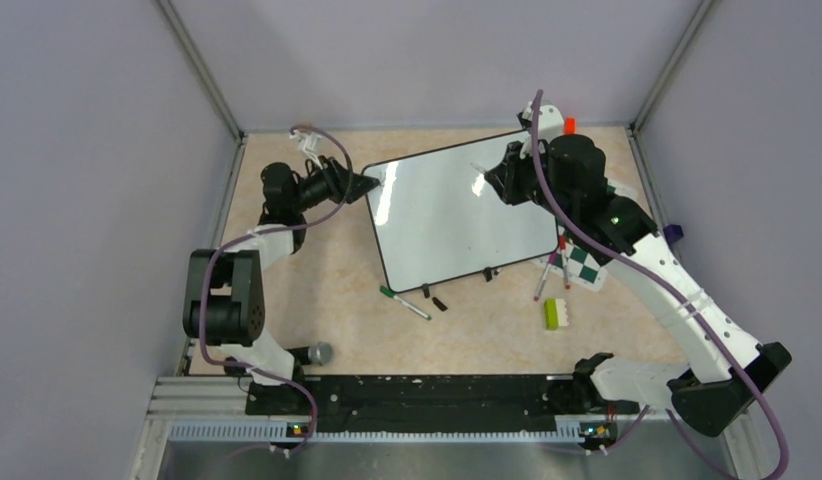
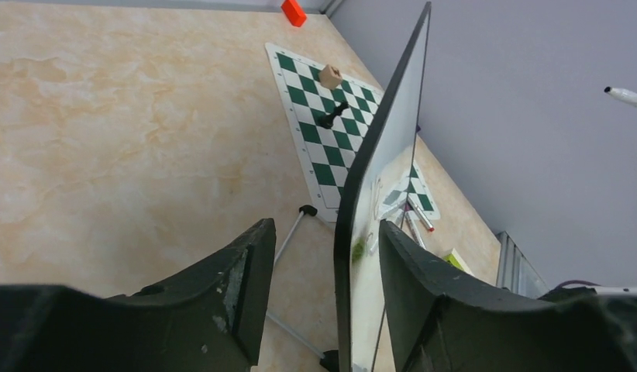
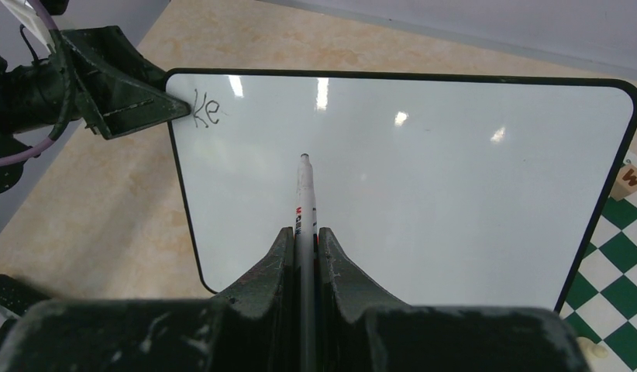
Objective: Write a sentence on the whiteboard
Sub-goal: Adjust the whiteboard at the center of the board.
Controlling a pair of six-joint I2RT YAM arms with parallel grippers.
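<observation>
The left gripper (image 2: 325,226) is at the far left corner of the large glossy white whiteboard with a thin black rim (image 1: 457,215). Its 2 fingers are apart, with the board's edge standing between them and a gap showing on at least 1 side. The left arm rises from its near-left base to a bent elbow, then reaches far and turns right to the board.

The right gripper (image 3: 304,232) is clamped on a slim white marker pen (image 3: 304,194). The pen points out past the fingertips at the board's face, and whether its tip touches cannot be told. The right arm stretches from the near right, far and leftward over the green-and-white chequered mat (image 1: 587,265), with its wrist at the board's far right side.

The board stands tilted on the beige marbled tabletop (image 1: 467,330). The dark handwritten marker letters (image 3: 205,113) read "Ke" and sit in the corner just beside the left gripper.
</observation>
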